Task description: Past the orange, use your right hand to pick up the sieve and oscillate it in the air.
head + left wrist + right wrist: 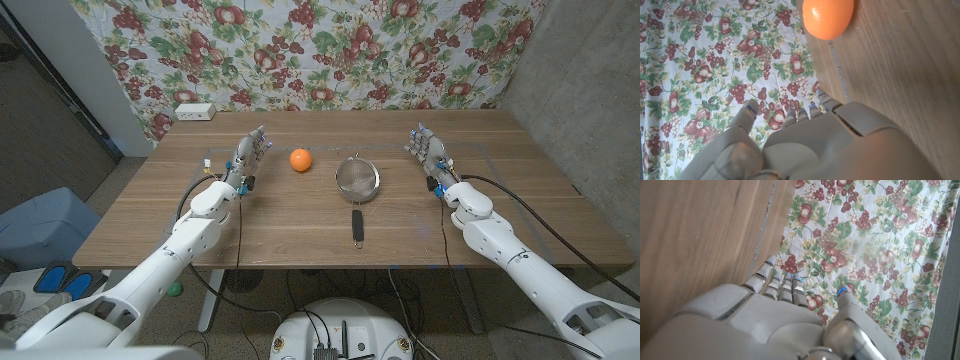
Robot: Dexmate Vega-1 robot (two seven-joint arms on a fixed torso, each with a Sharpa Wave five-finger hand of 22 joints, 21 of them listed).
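A metal sieve (357, 180) with a round mesh bowl lies mid-table, its black handle (356, 224) pointing toward the front edge. To its left sits an orange (300, 159), whose rounded side is also in the left wrist view as the orange (828, 17). My right hand (428, 153) stands at the right of the sieve, apart from it, fingers straight and holding nothing. My left hand (247, 156) stands left of the orange, also open and apart from it. Each wrist view looks over the palm of its own hand, left hand (810, 145) and right hand (775, 320).
A wooden table (300, 215) carries everything. A floral cloth (330, 50) hangs behind it, and a small white box (194, 111) sits at the back left corner. Cables run from both forearms over the front edge.
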